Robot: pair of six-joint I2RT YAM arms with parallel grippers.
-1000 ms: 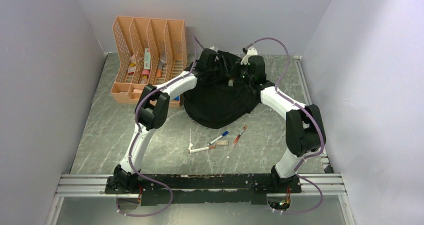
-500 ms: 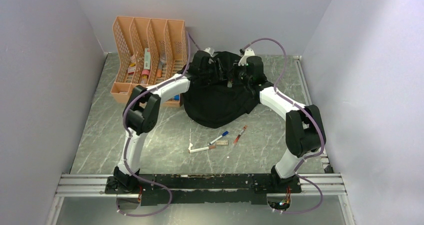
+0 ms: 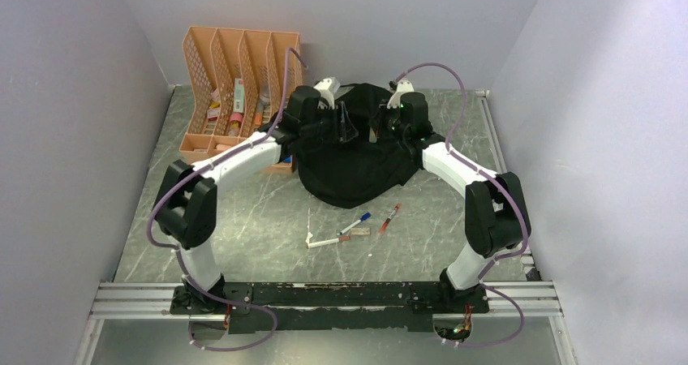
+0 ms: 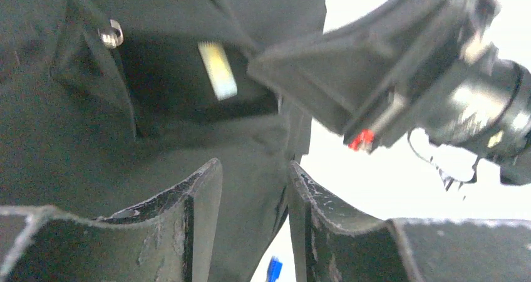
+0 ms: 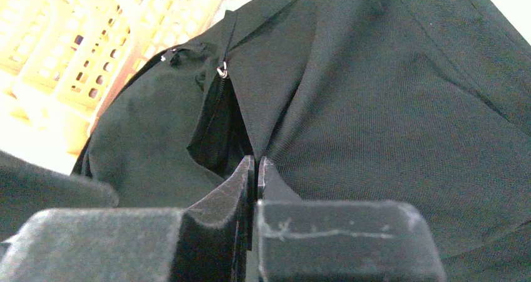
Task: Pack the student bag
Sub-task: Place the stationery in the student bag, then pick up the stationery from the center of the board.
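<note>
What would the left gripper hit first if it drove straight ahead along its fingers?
Most likely the bag: in its wrist view the left gripper points at the black fabric close ahead. The right gripper seems off to one side of that line, though depth is unclear.

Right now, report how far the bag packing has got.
Done: the student bag has its zip opening parted. In hand: the right tool pinches fabric beside that opening; the left tool hovers open at the bag. Left: the pens lie on the table, unpacked.
</note>
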